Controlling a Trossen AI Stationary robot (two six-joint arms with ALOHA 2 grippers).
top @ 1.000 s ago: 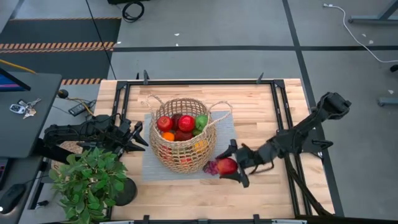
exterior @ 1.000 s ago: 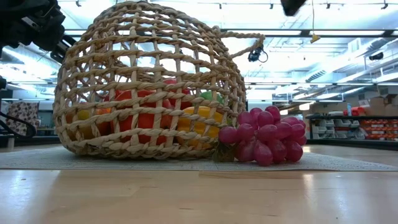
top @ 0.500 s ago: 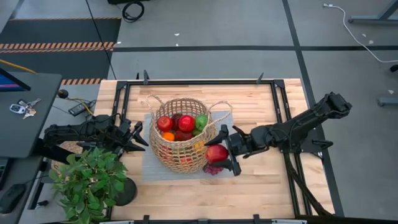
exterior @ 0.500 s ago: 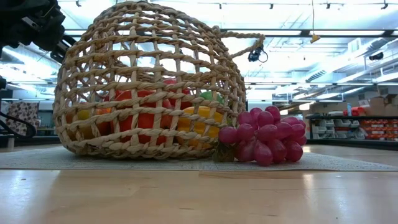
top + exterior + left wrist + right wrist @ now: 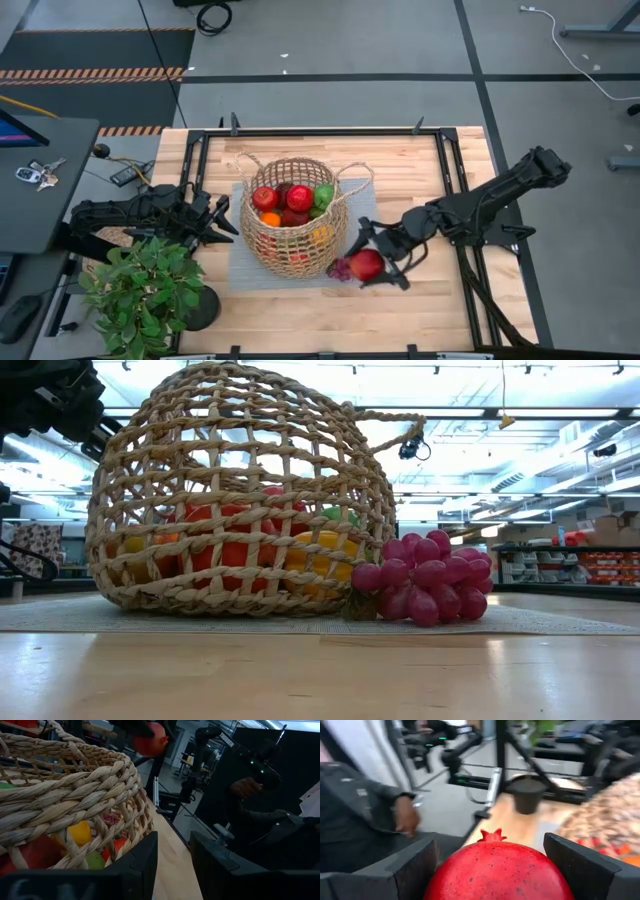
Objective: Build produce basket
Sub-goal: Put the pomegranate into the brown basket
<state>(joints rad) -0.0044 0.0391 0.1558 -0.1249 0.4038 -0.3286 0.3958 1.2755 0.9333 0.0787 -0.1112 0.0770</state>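
The wicker basket (image 5: 292, 215) stands on a grey mat (image 5: 245, 272) at the table's middle, with red, orange, green and yellow produce inside. A bunch of purple grapes (image 5: 425, 580) lies on the mat against the basket's near right side. My right gripper (image 5: 372, 262) is shut on a red pomegranate (image 5: 367, 264), in the air just right of the grapes (image 5: 340, 268). My left gripper (image 5: 225, 218) waits open at the basket's left side (image 5: 75, 795), nothing between its fingers. My right gripper pinches the pomegranate's two opposite sides (image 5: 440, 880) between its two fingers (image 5: 415, 865), which reach in almost level from the table's right. The fruit's small crown (image 5: 492, 836) points sideways. It is lifted clear of mat and table.
A potted green plant (image 5: 140, 290) stands at the table's near left corner, beside my left arm. A black frame (image 5: 455, 170) runs around the table top. A person sits beyond the table, one hand (image 5: 407, 817) showing. Bare wood lies near the front edge (image 5: 330, 325).
My right gripper, still shut on the pomegranate, has risen out of the top of the low view. It swung in toward the basket's right side and then back out over the mat's near right corner, and its wrist has turned. Basket and grapes have not moved.
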